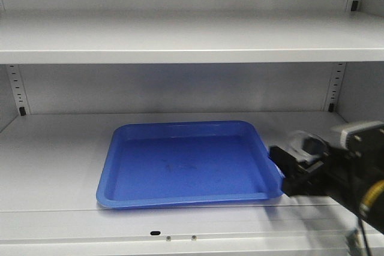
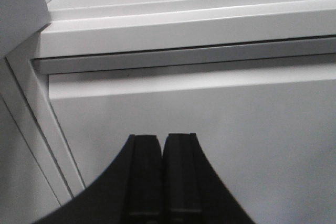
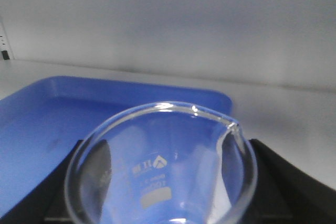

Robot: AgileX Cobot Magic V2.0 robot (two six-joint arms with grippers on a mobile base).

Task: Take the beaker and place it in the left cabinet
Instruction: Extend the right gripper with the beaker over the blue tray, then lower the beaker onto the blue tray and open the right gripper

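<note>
- Gripping the beaker [image 3: 163,171] between its black fingers [image 3: 286,177], the right gripper [image 1: 303,163] is hovering at the right edge of the blue tray [image 1: 180,193]; seen from the front-facing camera the glass is showing only as a pale blur above the jaws, so its exact tilt is hard to judge there.
- Looking level from the right wrist, the beaker is filling the lower half of the picture — its round rim and pouring lip are facing the camera, white printed markings are showing on its wall, and dark finger surfaces are flanking it on both sides.
- The beaker is hanging just beside the tray's near right corner, over the shelf [image 1: 54,166] of the left cabinet [image 1: 180,37]; it is not touching the shelf.
- The tray is lying flat on the middle shelf, its rim raised all round and its floor bare apart from faint scuffs.
- Peg-hole strips [image 1: 334,88] are running up the cabinet's back wall at both sides; a second shelf is spanning the view above.
- The left gripper [image 2: 161,140] is pointing at a pale cabinet panel [image 2: 210,124] beneath a grey ledge [image 2: 184,56]; its two black fingers are pressing together with nothing between them — clenched on empty air.
</note>
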